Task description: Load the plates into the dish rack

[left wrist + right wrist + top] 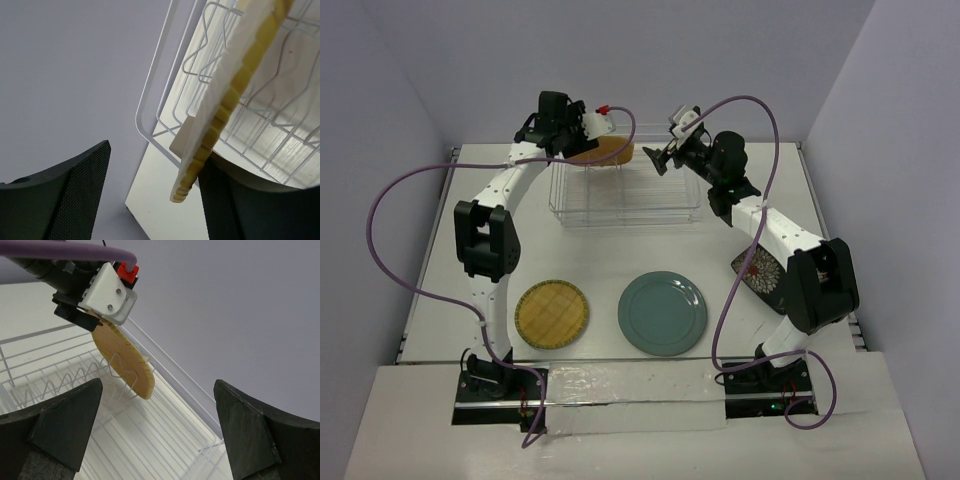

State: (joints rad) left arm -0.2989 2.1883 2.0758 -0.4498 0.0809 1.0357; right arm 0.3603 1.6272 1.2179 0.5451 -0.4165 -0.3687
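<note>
The orange-tan plate (607, 153) stands on edge, tilted, among the wavy dividers at the back left of the dish rack (630, 205). My left gripper (578, 135) is at its top edge with jaws open. In the left wrist view the plate's rim (235, 85) lies beside one finger (225, 200), with a wide gap to the other. My right gripper (661, 158) hovers open over the rack's right side with nothing between its fingers, facing that plate (125, 357). The yellow grid plate (551, 312) and teal plate (662, 312) lie flat in front.
The dark floral plate (763, 275) lies at the right, partly hidden under my right arm. The rack's wire rim (150, 95) sits close to the back wall. Purple cables loop over both arms.
</note>
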